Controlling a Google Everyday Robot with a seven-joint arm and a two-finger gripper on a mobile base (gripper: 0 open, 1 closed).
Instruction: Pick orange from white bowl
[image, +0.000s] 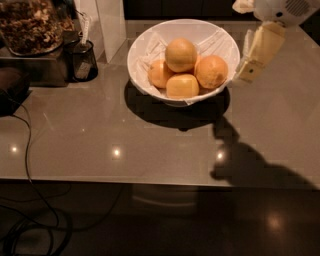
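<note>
The gripper (248, 72) is seen at the upper right, hanging above the table (125, 130) and tilted down toward the left; nothing is held in it, and it is spread wide open. Just beside it, to its left, the right rim of the white bowl (131, 65) is found, near the gripper's tip but apart from it. The bowl is lined with crumpled white paper (150, 50), and four fruits are piled inside. The orange (181, 54), the paler golden one, is placed on top of the pile, further left of the gripper and a little higher than its tip. Closest to the gripper a deeper orange fruit (212, 71) is lying, another deep one (160, 74) is at the far side, and a yellowish one (182, 86) is at the front. Below the gripper, its dark shadow (250, 160) is thrown on the table. Well apart, far to the left, a small dark cup (82, 60) and a container of brown pieces (30, 25) are set, and a black cable (27, 165) is running down from there
</note>
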